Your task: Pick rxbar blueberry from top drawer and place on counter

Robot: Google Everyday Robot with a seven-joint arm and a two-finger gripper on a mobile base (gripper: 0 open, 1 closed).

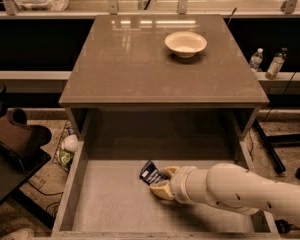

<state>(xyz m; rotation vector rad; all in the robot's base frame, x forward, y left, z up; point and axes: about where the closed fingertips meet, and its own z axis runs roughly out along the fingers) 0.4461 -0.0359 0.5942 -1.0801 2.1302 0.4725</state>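
The rxbar blueberry (150,172), dark blue with a white label patch, lies tilted in the middle of the open top drawer (105,204). My gripper (163,180) reaches in from the right on the white arm and is shut on the bar's right end. One tan finger (160,190) is below the bar and the other is above it. The bar's left end sticks out to the left of the fingers. The grey-brown counter (140,59) lies above and behind the drawer.
A white bowl (185,43) stands on the counter at the back right. The drawer's side walls (72,184) flank the arm. Two bottles (267,63) stand on a pale ledge at the right, and a dark chair (15,139) and a bag of clutter are at the left.
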